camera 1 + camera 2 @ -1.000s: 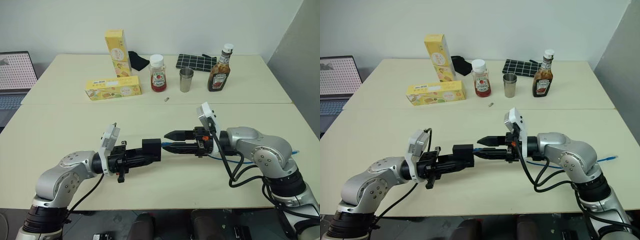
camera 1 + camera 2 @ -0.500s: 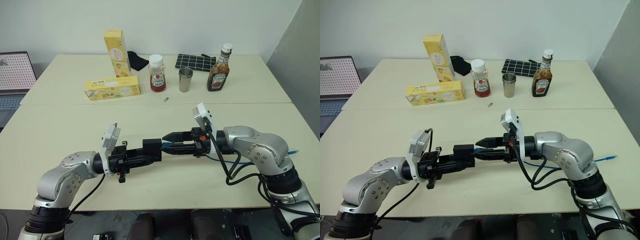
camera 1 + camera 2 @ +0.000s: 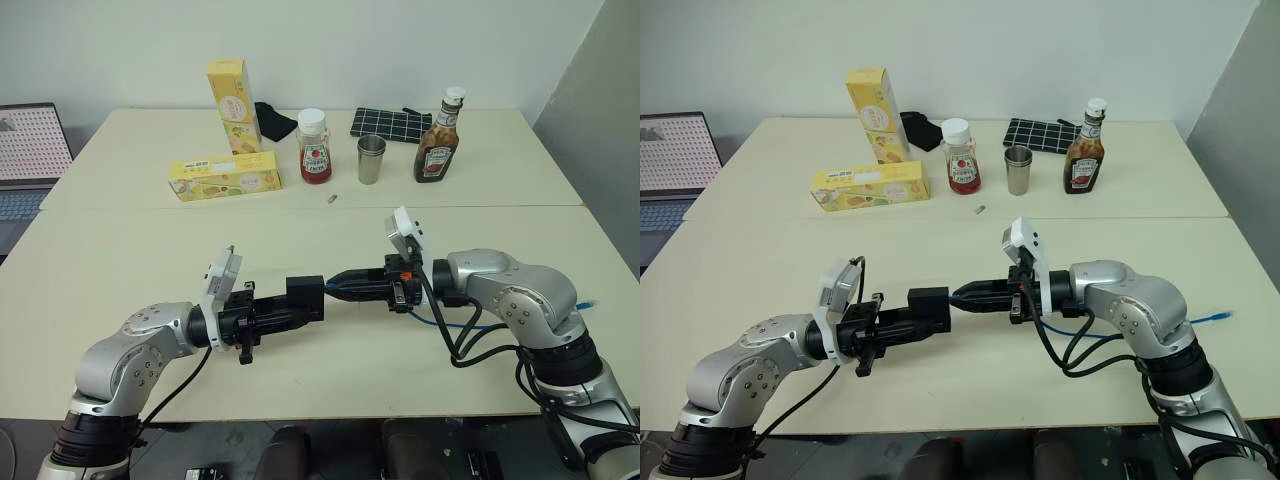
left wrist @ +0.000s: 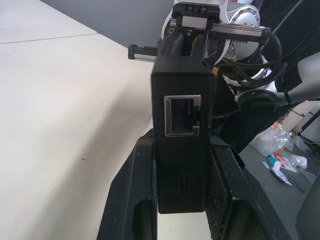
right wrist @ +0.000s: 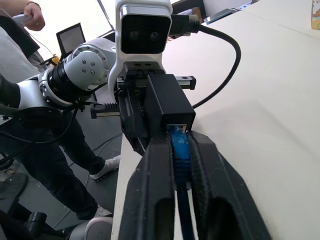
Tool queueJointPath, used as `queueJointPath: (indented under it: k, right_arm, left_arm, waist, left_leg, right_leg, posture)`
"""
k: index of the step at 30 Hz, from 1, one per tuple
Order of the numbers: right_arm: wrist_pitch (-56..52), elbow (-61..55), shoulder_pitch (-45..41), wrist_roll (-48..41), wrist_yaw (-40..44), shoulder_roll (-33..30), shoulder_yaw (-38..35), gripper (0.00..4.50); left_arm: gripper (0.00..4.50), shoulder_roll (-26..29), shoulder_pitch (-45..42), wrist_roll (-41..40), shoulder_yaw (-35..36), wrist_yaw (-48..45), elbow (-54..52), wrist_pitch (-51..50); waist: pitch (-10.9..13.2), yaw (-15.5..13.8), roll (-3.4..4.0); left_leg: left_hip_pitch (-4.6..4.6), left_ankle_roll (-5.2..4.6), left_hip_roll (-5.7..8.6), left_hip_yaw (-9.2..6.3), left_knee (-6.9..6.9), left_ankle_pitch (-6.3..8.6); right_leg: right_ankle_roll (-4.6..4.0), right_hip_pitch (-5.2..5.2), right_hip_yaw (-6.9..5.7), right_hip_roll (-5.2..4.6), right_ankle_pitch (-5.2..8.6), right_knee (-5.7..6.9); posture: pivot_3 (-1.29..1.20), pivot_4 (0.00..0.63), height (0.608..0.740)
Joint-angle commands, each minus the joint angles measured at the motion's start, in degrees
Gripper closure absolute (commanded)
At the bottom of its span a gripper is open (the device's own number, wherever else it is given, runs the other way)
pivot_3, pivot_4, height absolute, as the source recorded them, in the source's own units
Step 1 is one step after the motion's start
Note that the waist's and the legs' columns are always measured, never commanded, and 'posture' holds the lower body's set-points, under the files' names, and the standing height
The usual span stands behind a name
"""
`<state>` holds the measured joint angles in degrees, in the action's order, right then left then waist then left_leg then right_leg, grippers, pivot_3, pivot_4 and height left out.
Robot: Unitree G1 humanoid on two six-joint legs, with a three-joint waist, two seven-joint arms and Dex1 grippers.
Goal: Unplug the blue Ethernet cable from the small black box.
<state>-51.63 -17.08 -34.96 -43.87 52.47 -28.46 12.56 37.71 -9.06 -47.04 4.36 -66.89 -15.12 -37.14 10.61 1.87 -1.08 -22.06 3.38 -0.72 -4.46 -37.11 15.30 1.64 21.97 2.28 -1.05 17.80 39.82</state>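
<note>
While a steel cup (image 3: 372,159), a ketchup jar (image 3: 315,146) and a sauce bottle (image 3: 436,145) are seen at the surface's (image 3: 120,250) far side, the small black box (image 3: 305,298) is pinched above it by the left gripper's (image 3: 296,312) fingers (image 4: 134,200). The blue Ethernet cable (image 5: 180,155), still plugged in, is pinched between the right gripper's (image 3: 962,294) fingers (image 5: 150,185).

Both arms reach inward across the lower half of the frame, forearms roughly level, wrists bent so the 2 grippers point at each other near the centre. The left gripper (image 3: 300,310) comes in from the lower left, its jaws clamped on the sides of the small black box (image 3: 305,298). The right gripper (image 3: 345,287) comes in from the right, its jaws closed together around the plug of the blue Ethernet cable (image 5: 180,150), tips right at the box's face.
</note>
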Motion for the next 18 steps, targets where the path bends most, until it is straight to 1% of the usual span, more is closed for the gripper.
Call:
queueJointPath:
  k: [1,10,16,18]
  right_arm:
    - [0.9,-0.7,-1.3,0.7,1.3,0.1,0.2,4.41]
    - [-0.7,1.4,-2.6,0.7,4.6,-1.3,0.2,4.41]
    - [-3.0,4.8,-3.0,-0.1,7.5,-4.7,-1.9,4.41]
    - [-3.1,5.2,-2.9,-0.3,8.0,-5.7,-2.3,4.49]
  left_arm:
    - [3.69,-0.5,-0.7,-1.1,0.5,0.0,-1.7,0.4]
    - [3.69,0.1,0.0,-0.8,0.7,-2.4,-1.1,1.1]
    - [3.69,0.0,1.8,-0.1,2.1,-1.3,-0.5,1.6]
    - [3.69,-0.1,2.5,0.1,2.6,-0.6,-0.6,1.9]
  waist:
    - [0.0,0.0,0.0]
    - [0.0,0.0,0.0]
    - [0.0,0.0,0.0]
    - [0.0,0.0,-0.01]
  left_leg:
    - [0.0,0.0,0.0,0.0,0.0,0.0]
    - [0.0,0.0,0.0,0.0,0.01,0.0]
    - [-0.01,0.0,0.0,0.01,0.01,0.0]
    - [-0.04,0.0,0.01,0.0,0.0,0.0]
  right_leg:
    - [0.0,0.0,0.0,0.0,0.0,0.0]
    - [0.0,0.01,0.0,0.0,0.0,0.0]
    - [0.0,0.01,0.0,0.0,0.0,-0.02]
    - [0.0,0.01,0.0,-0.02,0.0,-0.06]
  posture:
    - [0.0,0.15,0.74]
    - [0.0,0.15,0.74]
    - [0.0,0.15,0.74]
    - [0.0,0.15,0.74]
